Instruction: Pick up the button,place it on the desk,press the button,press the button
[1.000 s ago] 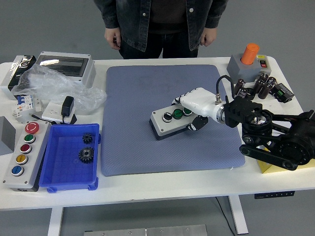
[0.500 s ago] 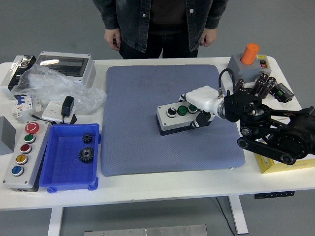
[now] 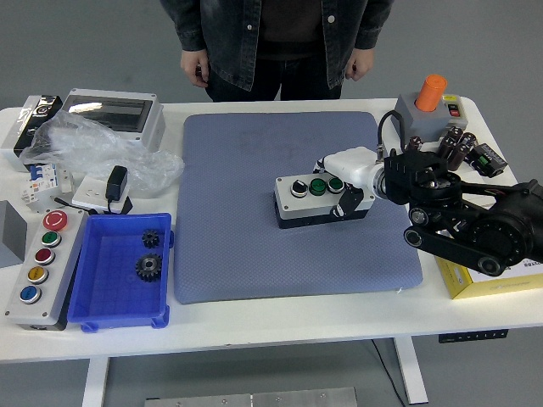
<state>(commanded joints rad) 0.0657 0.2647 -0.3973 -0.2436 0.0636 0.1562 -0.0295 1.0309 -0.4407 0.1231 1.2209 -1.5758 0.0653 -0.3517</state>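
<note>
White bench (image 3: 280,326) carried blue-grey textured mat (image 3: 246,246). Grey three-button control box (image 3: 318,201) sat on mat, right hand (image 3: 352,174) fingers clasping its right end. Best release cleanly, then press straight down.

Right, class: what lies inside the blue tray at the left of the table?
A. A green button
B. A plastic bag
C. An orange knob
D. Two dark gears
D: the blue tray holds only two dark gears, one small and one larger, lying apart from each other.
</note>
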